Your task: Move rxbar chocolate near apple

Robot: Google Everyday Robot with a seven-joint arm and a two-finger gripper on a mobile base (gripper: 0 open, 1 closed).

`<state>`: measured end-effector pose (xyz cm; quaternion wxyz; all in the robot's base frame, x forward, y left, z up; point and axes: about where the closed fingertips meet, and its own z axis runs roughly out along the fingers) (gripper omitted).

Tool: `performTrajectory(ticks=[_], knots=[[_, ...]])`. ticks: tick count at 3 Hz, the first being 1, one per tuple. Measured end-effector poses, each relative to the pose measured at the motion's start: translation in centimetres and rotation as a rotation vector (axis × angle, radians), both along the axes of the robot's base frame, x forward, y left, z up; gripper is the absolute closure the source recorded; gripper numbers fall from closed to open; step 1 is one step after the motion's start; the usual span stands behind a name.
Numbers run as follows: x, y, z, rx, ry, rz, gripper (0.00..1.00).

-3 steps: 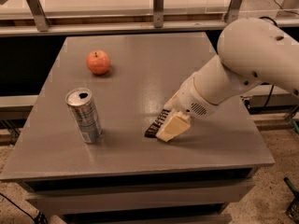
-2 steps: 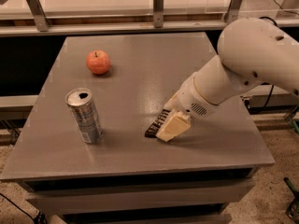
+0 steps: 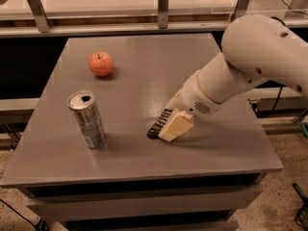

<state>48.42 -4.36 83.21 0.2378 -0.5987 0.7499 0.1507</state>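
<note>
The rxbar chocolate (image 3: 157, 124), a flat black bar with white print, lies on the grey table (image 3: 144, 52) right of centre, toward the front. My gripper (image 3: 173, 124) is down at the bar and covers its right part, so only the left end shows. The apple (image 3: 101, 64), round and red-orange, sits at the back left of the table, well apart from the bar and the gripper. My white arm (image 3: 250, 61) reaches in from the right.
A silver drink can (image 3: 87, 119) stands upright at the front left, between the apple and the table's front edge, left of the bar. A rail with metal posts (image 3: 162, 6) runs behind the table.
</note>
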Motion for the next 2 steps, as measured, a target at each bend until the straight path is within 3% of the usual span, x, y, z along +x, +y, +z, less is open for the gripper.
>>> performTrajectory(ticks=[2], knots=[[4.6,0.9,4.0,0.002,-0.113,0.048,1.0]])
